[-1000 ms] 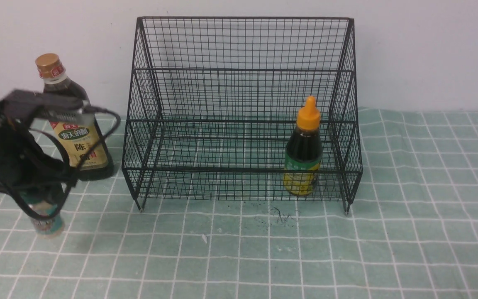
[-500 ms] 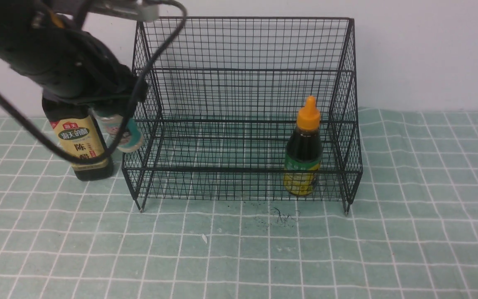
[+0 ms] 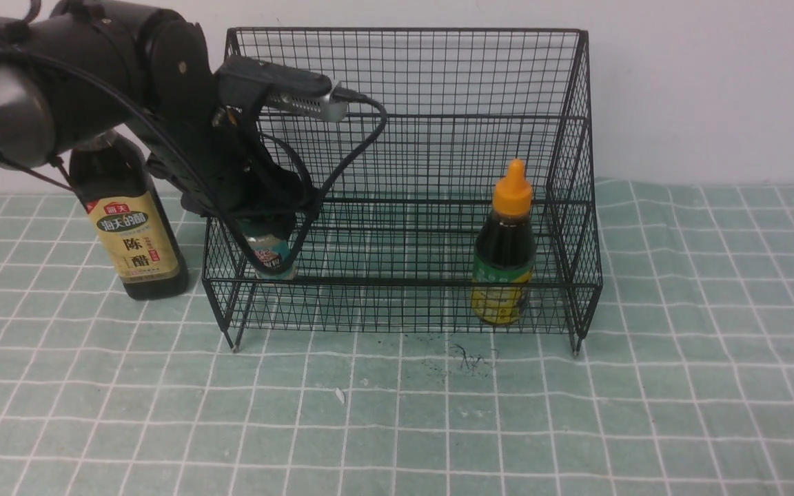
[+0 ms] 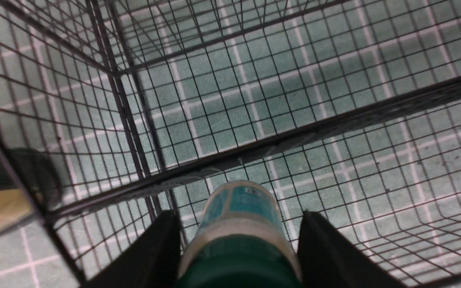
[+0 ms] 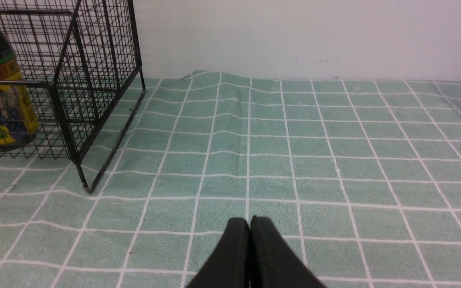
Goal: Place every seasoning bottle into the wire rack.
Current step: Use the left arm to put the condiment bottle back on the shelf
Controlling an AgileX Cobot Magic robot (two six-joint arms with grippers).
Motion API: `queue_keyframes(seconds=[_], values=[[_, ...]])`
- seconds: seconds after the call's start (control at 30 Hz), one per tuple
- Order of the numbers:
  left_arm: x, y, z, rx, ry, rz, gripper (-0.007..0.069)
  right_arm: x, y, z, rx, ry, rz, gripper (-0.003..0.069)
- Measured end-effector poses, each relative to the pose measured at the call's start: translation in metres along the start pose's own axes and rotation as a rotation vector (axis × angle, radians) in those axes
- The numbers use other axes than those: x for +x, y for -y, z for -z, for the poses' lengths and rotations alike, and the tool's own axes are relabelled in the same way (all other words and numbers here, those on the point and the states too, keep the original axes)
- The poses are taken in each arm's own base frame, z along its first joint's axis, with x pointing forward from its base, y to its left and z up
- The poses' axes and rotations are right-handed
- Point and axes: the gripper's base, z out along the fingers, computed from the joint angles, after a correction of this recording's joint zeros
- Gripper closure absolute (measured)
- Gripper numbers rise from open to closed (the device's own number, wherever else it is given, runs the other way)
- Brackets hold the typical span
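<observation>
We find the green-lidded shaker jar [image 4: 240, 256] gripped by the left gripper [image 4: 238, 244] at the left end of the black wire-mesh rack [image 3: 404, 282], the orange-capped bottle [image 3: 505, 241] standing inside toward the right end, the dark vinegar bottle [image 3: 136, 234] outside, beside the rack's left side, and the right gripper [image 5: 250, 224] closed above the checked cloth [image 5: 294, 180].

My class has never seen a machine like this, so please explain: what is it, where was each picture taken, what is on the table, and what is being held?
It is a robot with two arms. The front view looks forward from between them; the other two come from cameras on its wrists. On the checked cloth stands a black wire rack, with an orange-capped bottle inside, toward its right end. A tall dark bottle stands left of the rack. The left claw grips a small green-lidded jar at the rack's left end. The right claw is shut, holding nothing.
</observation>
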Motion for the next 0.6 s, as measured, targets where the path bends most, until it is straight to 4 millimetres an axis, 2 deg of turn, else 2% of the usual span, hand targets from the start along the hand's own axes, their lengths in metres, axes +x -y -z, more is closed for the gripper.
queue_keyframes(seconds=[0.2, 0.37, 0.47, 0.6], values=[[0.004, 0.000, -0.024, -0.001, -0.057, 0.000, 0.0285, 0.000, 0.000, 0.000, 0.000, 0.000, 0.000, 0.0669], [0.004, 0.000, -0.026, -0.002, -0.058, -0.002, 0.0282, 0.000, 0.000, 0.000, 0.000, 0.000, 0.000, 0.0669], [0.004, -0.001, -0.026, -0.007, -0.057, -0.006, 0.0202, 0.000, 0.000, 0.000, 0.000, 0.000, 0.000, 0.0669], [-0.002, -0.001, -0.015, -0.010, -0.041, -0.008, 0.0088, 0.000, 0.000, 0.000, 0.000, 0.000, 0.000, 0.0669]])
